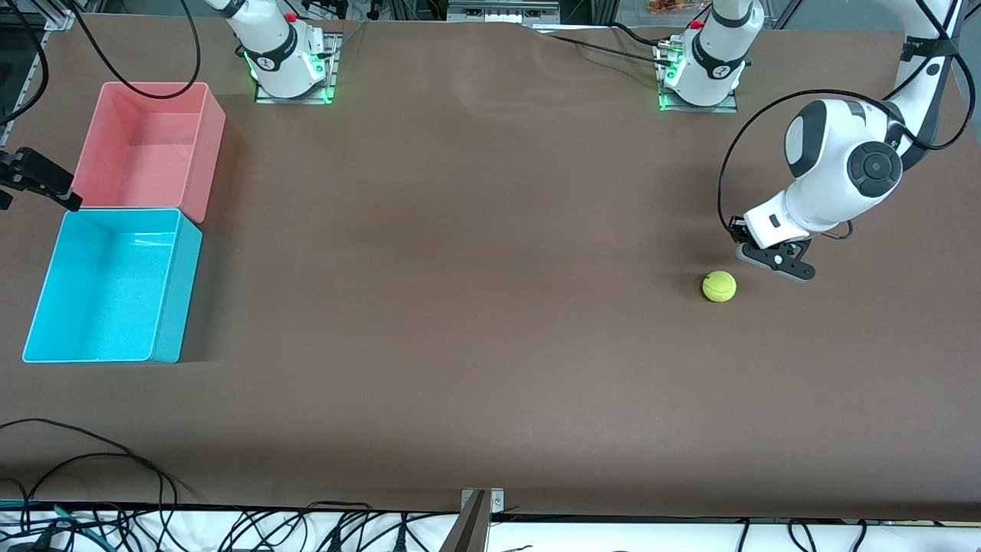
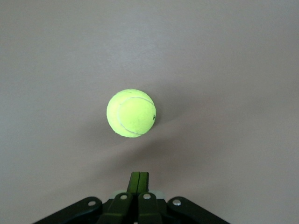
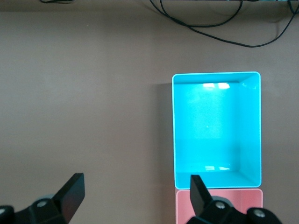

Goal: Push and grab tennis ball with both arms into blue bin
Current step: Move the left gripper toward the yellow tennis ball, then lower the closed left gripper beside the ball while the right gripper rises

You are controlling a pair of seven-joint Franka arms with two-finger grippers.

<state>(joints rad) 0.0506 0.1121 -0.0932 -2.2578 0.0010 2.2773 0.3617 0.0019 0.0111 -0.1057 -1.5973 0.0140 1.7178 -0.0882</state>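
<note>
The tennis ball [image 1: 719, 286] lies on the brown table toward the left arm's end. It also shows in the left wrist view [image 2: 131, 113], ahead of the fingertips. My left gripper [image 1: 770, 262] [image 2: 139, 175] is shut and empty. It hangs over the table near the ball, well above the ball's height. The blue bin [image 1: 188, 291] stands empty at the right arm's end, and it shows in the right wrist view [image 3: 174, 130]. My right gripper [image 1: 46, 184] [image 3: 135, 189] is open and empty, held above the table's end where the blue and pink bins meet.
A pink bin [image 1: 211, 153] [image 3: 219, 205] of like size stands against the blue bin, farther from the front camera. Black cables [image 1: 92, 460] lie along the table's near edge. The brown tabletop [image 1: 460, 268] stretches wide and bare between ball and bins.
</note>
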